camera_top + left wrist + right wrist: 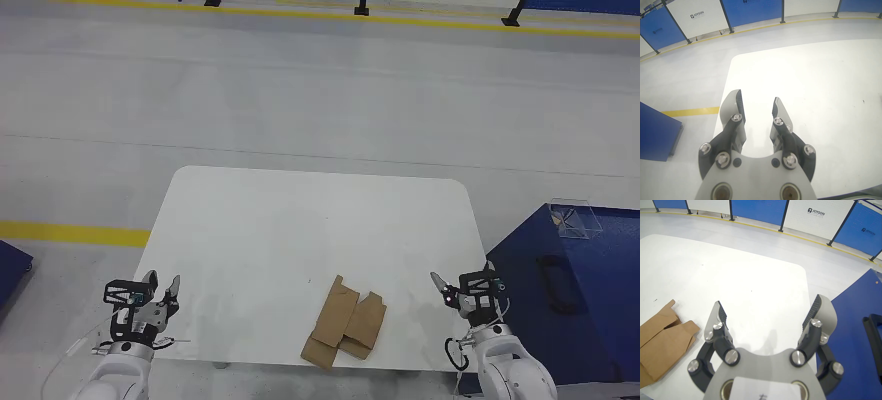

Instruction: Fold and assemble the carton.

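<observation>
A flattened brown carton [345,324] lies on the white table [300,240] near its front edge, right of the middle, with its flaps pointing away from me. The carton [664,336] also appears beside my right gripper. My right gripper [463,283] hovers open over the table's front right corner, a short way to the right of the carton, with nothing between its fingers [721,313]. My left gripper [160,288] is open at the table's front left corner, far from the carton; its fingers [739,104] hold nothing.
A blue cabinet [565,290] stands close to the table's right side with a small clear box [574,217] on it. Another blue cabinet [657,132] stands off the left side. The grey floor has yellow lines.
</observation>
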